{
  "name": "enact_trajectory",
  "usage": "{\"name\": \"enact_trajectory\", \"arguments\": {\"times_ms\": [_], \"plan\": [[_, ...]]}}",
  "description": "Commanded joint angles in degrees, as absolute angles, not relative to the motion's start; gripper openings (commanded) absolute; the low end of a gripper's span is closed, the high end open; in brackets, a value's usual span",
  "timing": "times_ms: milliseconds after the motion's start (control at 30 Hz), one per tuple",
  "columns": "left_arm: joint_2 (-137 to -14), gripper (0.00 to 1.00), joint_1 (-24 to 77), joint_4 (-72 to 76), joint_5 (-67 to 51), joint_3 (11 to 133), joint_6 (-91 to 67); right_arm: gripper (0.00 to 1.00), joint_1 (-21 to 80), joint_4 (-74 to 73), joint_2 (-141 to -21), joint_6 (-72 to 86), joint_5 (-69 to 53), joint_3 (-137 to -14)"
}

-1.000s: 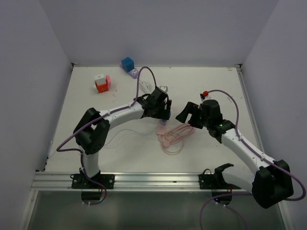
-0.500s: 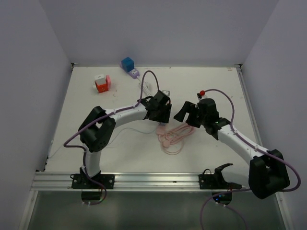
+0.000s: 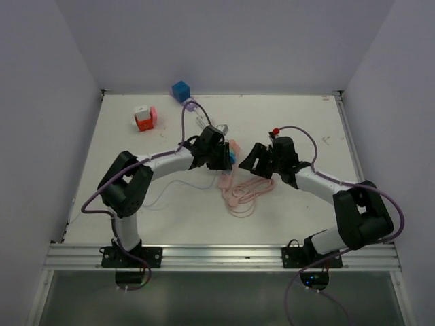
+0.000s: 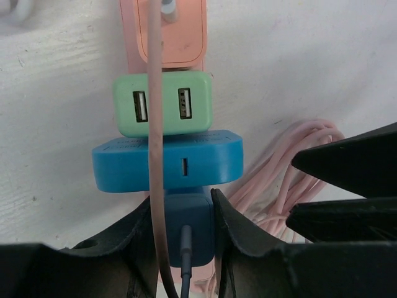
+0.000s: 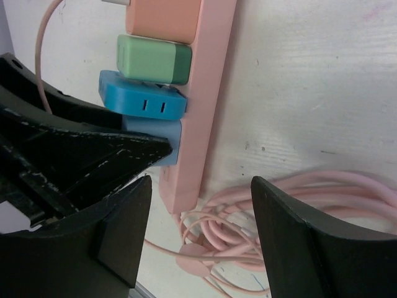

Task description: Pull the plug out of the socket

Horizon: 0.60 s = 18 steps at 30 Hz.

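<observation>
Fingers of left gripper clamp dark blue plug at strip's 6 o'clock end. Right gripper is spread wide, straddling pink power strip, probably to brace it.

dark blue plug and pink socket strip look smooth matt plastic; table rough, white-painted.

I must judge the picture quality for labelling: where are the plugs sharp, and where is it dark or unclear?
Left wrist: green plug sharp and evenly lit, left pincer a black shape around the dark blue plug. Right wrist: pink strip sharp, right pincer mostly black. Top external: soft even light, plugs too small.
</observation>
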<state>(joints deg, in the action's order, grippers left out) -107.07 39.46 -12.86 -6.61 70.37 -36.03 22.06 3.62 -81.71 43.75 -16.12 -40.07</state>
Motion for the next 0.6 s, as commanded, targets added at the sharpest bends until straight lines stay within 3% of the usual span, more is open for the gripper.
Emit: {"name": "enact_trajectory", "arguments": {"times_ms": [0, 467, 567], "plan": [[-104.1, 0.23, 37.8, -7.4, -10.5, 68.2, -37.7, 0.67, 23.4, 9.0, -85.1, 45.4, -18.5, -44.0], [-103.7, 0.22, 35.0, 1.0, -14.0, 67.7, -43.7, 0.65, 30.8, 12.9, -92.7, 48.4, -16.0, -44.9], [-103.9, 0.22, 34.9, 2.3, -15.1, 67.2, -44.5, 0.6, 31.1, 15.7, -93.7, 49.7, -15.8, -43.0]]}}
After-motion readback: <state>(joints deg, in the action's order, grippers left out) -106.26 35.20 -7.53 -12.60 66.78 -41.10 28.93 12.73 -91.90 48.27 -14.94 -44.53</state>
